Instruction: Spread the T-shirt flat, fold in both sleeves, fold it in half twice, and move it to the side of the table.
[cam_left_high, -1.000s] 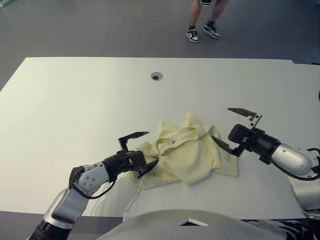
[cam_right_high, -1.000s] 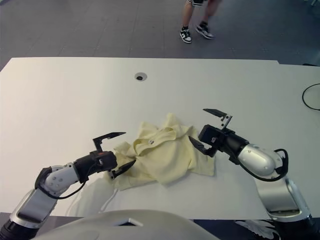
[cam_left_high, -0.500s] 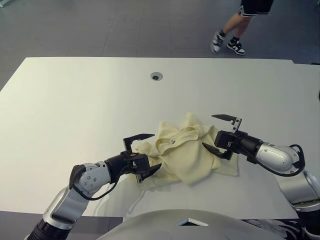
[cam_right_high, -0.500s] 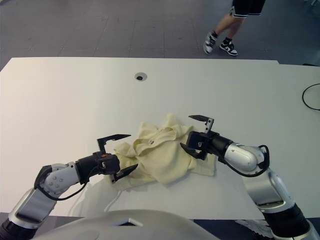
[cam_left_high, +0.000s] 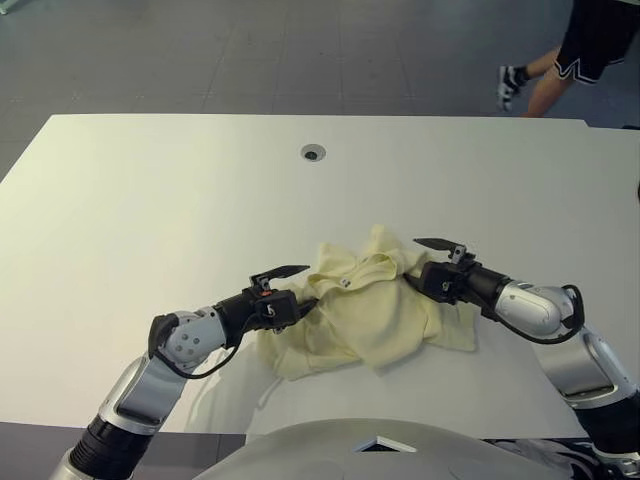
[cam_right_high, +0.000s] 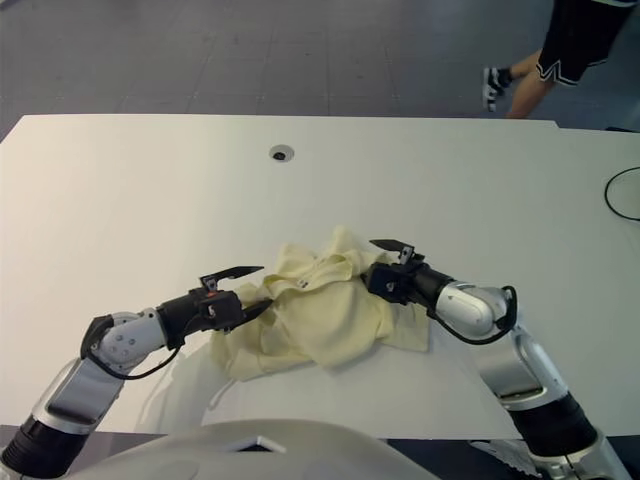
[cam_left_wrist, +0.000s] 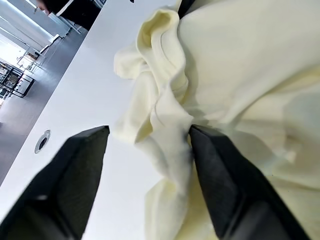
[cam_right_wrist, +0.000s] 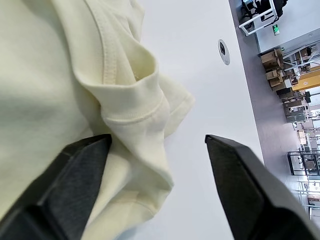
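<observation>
Left eye view has the pale yellow T-shirt (cam_left_high: 370, 315) lying crumpled on the white bench (cam_left_high: 150, 200), near its robot-side edge. The left end effector (cam_left_high: 308, 284) is released at the shirt's left edge, its fingers spread around a bunched fold. The right end effector (cam_left_high: 411, 262) is likewise released, fingers apart astride a sleeve on the shirt's right side.

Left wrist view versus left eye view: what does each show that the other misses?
Left wrist view adds: a close look at a bunched fold of the crumpled pale yellow cotton T-shirt inside the open left gripper. Left eye view adds: the right gripper, open at the T-shirt's opposite edge. Shared: T-shirt, left gripper, white table and its small round hole.
</observation>
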